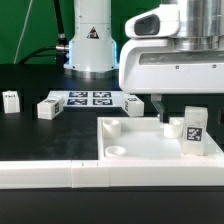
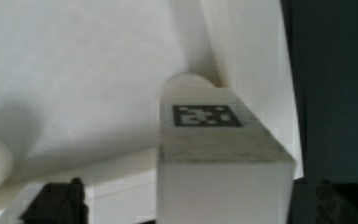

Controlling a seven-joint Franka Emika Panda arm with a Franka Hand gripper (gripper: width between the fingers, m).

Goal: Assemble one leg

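I judge I am at the seating step: a leg (image 1: 194, 131) stands upright at the near corner of the large white panel (image 1: 140, 150), toward the exterior view's right, apparently in its corner socket. My pincer (image 1: 160, 111) straddles it, one finger on each side of the block. In the wrist view the leg (image 2: 226, 150) rises between the two dark fingertips (image 2: 55, 200), which stand apart on either side without touching it, so I read the pincer as wide and holding nothing. Next, I would want to close squarely on the leg's sides and turn or press it home; whether it is already fully seated I cannot tell.

The leg is a small white cuboid with a black-and-white tag on one face. Three more such blocks (image 1: 49, 108) lie loose on the black table (image 1: 40, 140), near the marker board (image 1: 88, 98).
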